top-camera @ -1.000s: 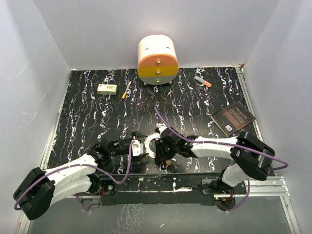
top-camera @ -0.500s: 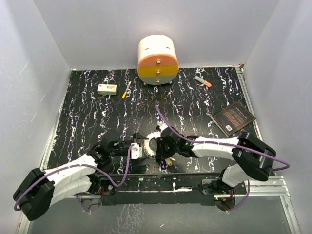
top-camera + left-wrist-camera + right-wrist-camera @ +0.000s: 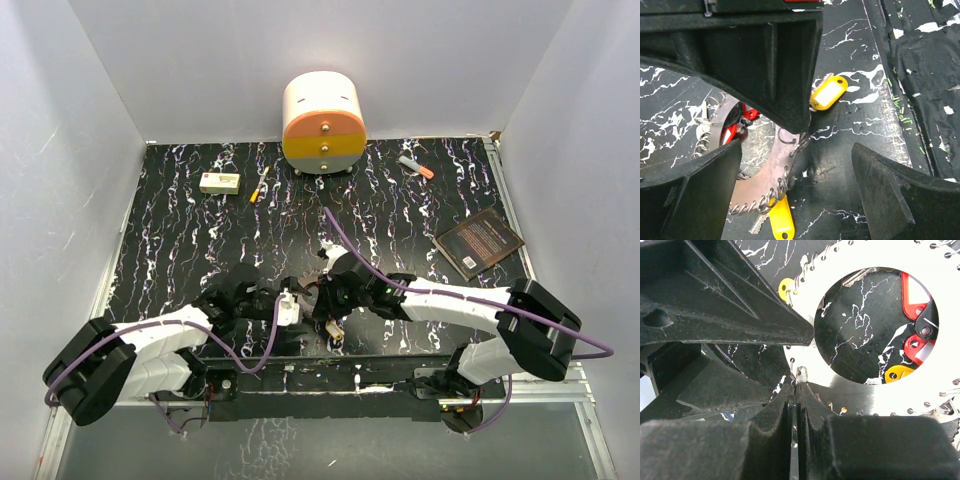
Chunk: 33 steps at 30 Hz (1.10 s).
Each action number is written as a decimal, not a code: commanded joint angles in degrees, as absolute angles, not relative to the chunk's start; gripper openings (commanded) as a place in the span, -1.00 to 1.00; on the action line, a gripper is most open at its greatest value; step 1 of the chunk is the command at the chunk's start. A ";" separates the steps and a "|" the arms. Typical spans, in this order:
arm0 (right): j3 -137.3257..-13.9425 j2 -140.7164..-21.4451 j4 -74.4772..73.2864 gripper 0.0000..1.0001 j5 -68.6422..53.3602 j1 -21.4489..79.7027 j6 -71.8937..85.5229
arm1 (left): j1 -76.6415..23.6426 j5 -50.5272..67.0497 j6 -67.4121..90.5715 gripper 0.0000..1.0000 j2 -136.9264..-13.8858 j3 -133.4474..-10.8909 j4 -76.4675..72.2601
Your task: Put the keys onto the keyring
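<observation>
The keyring [image 3: 875,397] is a flat grey ring with small wire loops along its rim; it also shows in the left wrist view [image 3: 765,170]. In the top view it is mostly hidden between the grippers. My right gripper [image 3: 799,385] is shut on a small wire loop at the ring's rim. A yellow key head [image 3: 335,330] sticks out by these fingers. My left gripper [image 3: 795,192] is open, its fingers astride the ring's edge. Red keys [image 3: 912,295] and a yellow key [image 3: 897,374] lie inside the hole. Another yellow key [image 3: 780,217] hangs from the rim.
A round yellow-and-orange drawer box [image 3: 323,125] stands at the back. A white box [image 3: 219,182] and small pen [image 3: 259,188] lie back left, an orange-tipped marker [image 3: 416,166] back right, a dark book [image 3: 480,242] at right. Purple cables loop over both arms.
The right gripper has closed at the ring, and the left has opened wider. The right gripper has shifted a little left, and the ring is now mostly covered in the top view.
</observation>
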<state>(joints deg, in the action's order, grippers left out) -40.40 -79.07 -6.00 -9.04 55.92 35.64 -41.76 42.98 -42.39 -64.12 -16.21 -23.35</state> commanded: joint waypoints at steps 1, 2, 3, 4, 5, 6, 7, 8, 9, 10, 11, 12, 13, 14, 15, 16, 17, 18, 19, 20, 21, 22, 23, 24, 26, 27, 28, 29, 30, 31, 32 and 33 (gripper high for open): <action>-42.99 -76.67 -3.96 -0.85 -9.97 56.42 34.99 | -42.23 46.54 -42.03 0.77 -65.05 -18.37 -26.83; -42.94 -76.58 -3.96 -0.85 -10.10 56.50 35.06 | -42.35 46.58 -42.01 0.77 -65.23 -18.25 -27.07; -42.97 -76.48 -4.03 -0.85 -10.25 56.51 35.07 | -42.55 46.58 -41.95 0.76 -65.24 -18.12 -27.47; -42.98 -76.51 -4.04 -0.85 -10.42 56.51 35.02 | -42.58 46.46 -41.65 0.74 -65.29 -17.98 -27.82; -43.06 -76.47 -4.11 -0.85 -10.69 56.51 35.04 | -42.64 46.38 -41.40 0.72 -65.35 -17.87 -28.24; -43.11 -76.47 -4.13 -0.85 -10.76 56.59 35.06 | -42.71 46.30 -41.06 0.68 -65.47 -17.85 -28.63; -43.21 -76.40 -4.13 -0.85 -10.89 56.60 35.07 | -42.79 46.26 -40.90 0.62 -65.54 -17.84 -28.90; -43.36 -76.30 -4.13 -0.85 -10.94 56.68 35.13 | -42.89 46.25 -40.68 0.55 -65.63 -17.84 -29.10; -43.52 -76.17 -4.13 -0.85 -10.98 56.75 35.15 | -42.97 46.23 -40.54 0.46 -65.77 -17.84 -29.24; -43.71 -76.04 -4.15 -0.84 -11.06 56.84 35.24 | -43.05 46.35 -40.52 0.39 -65.90 -17.84 -29.38; -43.90 -75.88 -4.13 -0.84 -11.07 56.93 35.31 | -43.19 46.36 -40.52 0.34 -66.04 -17.84 -29.66; -44.01 -75.73 -4.21 -0.85 -11.14 56.99 35.29 | -43.28 46.26 -40.59 0.30 -66.15 -17.84 -29.90; -44.15 -75.56 -4.40 -0.85 -11.20 57.08 35.33 | -43.31 46.17 -40.60 0.27 -66.22 -17.76 -30.13; -44.25 -75.40 -4.58 -0.85 -11.17 57.12 35.36 | -43.33 46.08 -40.73 0.24 -66.23 -17.78 -30.15; -44.33 -75.19 -4.80 -0.84 -11.16 57.21 35.37 | -43.33 46.01 -40.83 0.21 -66.33 -17.81 -30.08; -44.38 -74.90 -4.85 -0.85 -11.18 57.36 35.49 | -43.33 45.99 -40.86 0.19 -66.28 -17.85 -29.98; -44.43 -74.69 -4.91 -0.84 -11.16 57.47 35.53 | -43.33 46.04 -40.87 0.18 -66.27 -17.84 -29.74; -44.53 -74.37 -4.92 -0.85 -11.21 57.61 35.63 | -43.37 46.10 -40.95 0.17 -66.39 -17.89 -29.71; -44.63 -74.12 -5.00 -0.85 -11.28 57.73 35.64 | -43.41 46.14 -41.03 0.14 -66.43 -17.92 -29.56; -44.71 -73.88 -5.05 -0.85 -11.33 57.84 35.68 | -43.42 46.19 -41.05 0.12 -66.44 -17.93 -29.62; -44.73 -73.63 -5.16 -0.85 -11.34 57.91 35.68 | -43.42 46.07 -41.12 0.09 -66.45 -17.93 -29.65; -44.74 -73.39 -5.45 -0.84 -11.34 58.07 35.66 | -43.42 45.99 -41.18 0.05 -66.45 -17.93 -29.49; -44.74 -73.12 -5.76 -0.85 -11.34 58.11 35.64 | -43.37 45.85 -41.40 0.01 -66.38 -18.05 -29.05; -44.81 -72.86 -6.06 -0.85 -11.34 58.25 35.63 | -43.41 45.80 -41.66 0.00 -66.32 -18.10 -28.55; -44.90 -72.29 -6.44 -0.84 -11.45 58.51 35.60 | -43.42 45.83 -41.69 -0.05 -66.32 -18.06 -28.28; -45.03 -72.15 -6.62 -0.85 -11.62 58.61 35.48 | -43.42 46.18 -41.78 -0.11 -66.28 -18.10 -28.25; -45.15 -72.15 -6.85 -0.84 -11.76 58.70 35.35 | -43.42 46.33 -41.78 -0.16 -66.28 -18.10 -28.36; -45.24 -72.08 -7.20 -0.84 -11.80 58.79 35.12 | -43.42 46.52 -41.83 -0.21 -66.34 -18.11 -28.57; -45.26 -71.99 -7.47 -0.85 -11.65 58.87 35.00 | -43.42 46.64 -41.70 -0.27 -66.33 -18.11 -28.83; -45.22 -71.86 -7.61 -0.84 -11.56 58.89 34.98 | -43.42 46.68 -41.48 -0.31 -66.28 -18.11 -28.97; -45.14 -71.69 -7.59 -0.85 -11.53 58.94 34.95 | -43.42 46.75 -41.34 -0.36 -66.27 -18.15 -29.13; -45.09 -71.56 -7.64 -0.84 -11.52 58.95 34.97 | -43.42 46.76 -41.25 -0.38 -66.25 -18.19 -29.18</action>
